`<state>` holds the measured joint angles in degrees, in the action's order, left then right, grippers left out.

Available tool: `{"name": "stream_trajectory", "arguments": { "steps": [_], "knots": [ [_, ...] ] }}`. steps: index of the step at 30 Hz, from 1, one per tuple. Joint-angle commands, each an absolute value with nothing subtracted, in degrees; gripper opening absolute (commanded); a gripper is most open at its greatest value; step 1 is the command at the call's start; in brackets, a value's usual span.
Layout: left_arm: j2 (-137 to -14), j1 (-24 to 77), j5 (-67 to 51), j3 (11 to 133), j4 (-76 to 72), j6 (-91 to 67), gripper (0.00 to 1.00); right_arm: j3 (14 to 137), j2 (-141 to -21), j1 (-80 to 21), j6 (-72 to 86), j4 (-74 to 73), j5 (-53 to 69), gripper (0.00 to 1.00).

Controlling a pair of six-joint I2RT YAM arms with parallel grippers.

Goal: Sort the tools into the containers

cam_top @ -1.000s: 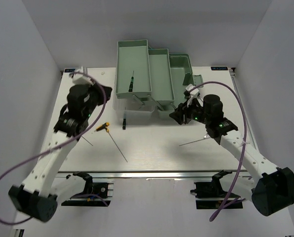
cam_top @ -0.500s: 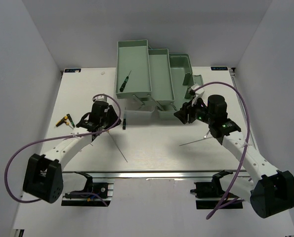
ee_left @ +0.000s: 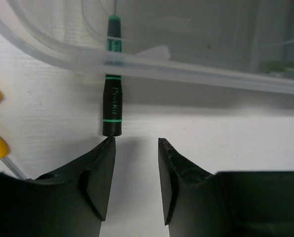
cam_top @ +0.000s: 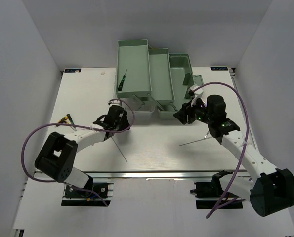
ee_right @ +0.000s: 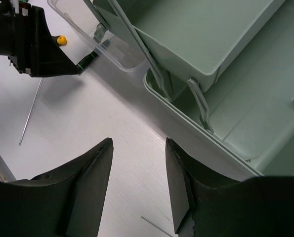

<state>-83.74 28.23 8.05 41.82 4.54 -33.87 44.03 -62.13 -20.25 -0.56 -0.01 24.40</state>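
Top external view: the left arm lies stretched low over the table (cam_top: 161,150), its forearm almost flat. The left gripper (cam_top: 118,117) points at the near left corner of the toolbox (cam_top: 180,63), where the clear plastic bin sits. The right arm reaches in from the other side, bent at the elbow. The right gripper (cam_top: 183,114) is just in front of the toolbox's near right side and tilts downward.

In the left wrist view, the left gripper's fingers (ee_left: 100,177) are spread with nothing between them. A dark-handled screwdriver (ee_left: 112,111) lies on the table just past the left fingertip, butt end toward it. Its shaft end runs under the bin's edge. Green lettering along the handle reads "Pro'sKit", between two green rings.

In the right wrist view, the right gripper's fingers (ee_right: 90,182) are also spread and empty, over bare table beside the toolbox's lowest compartment.

A second screwdriver (cam_top: 121,81) lies inside the toolbox's left tray (cam_top: 137,61). One thin rod (cam_top: 119,148) lies on the table in front of the toolbox's left end, and another rod (cam_top: 193,141) lies in front of its right end.
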Motion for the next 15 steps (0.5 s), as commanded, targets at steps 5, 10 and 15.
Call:
{"name": "stream_trajectory", "arguments": {
  "steps": [5,10,15],
  "knots": [
    [-87.61,30.93,20.91,43.94,4.03,-34.54,0.51,43.95,-62.49,-20.04,-0.44,1.49,25.84,0.52],
    [-91.22,31.38,24.08,45.61,3.69,-34.63,0.50,43.86,-62.14,-20.04,-0.44,1.50,26.02,0.52],
    [-95.09,31.81,23.82,47.72,2.81,-35.15,0.49,43.86,-61.79,-19.95,0.87,1.41,25.93,0.52]
  ]
}}
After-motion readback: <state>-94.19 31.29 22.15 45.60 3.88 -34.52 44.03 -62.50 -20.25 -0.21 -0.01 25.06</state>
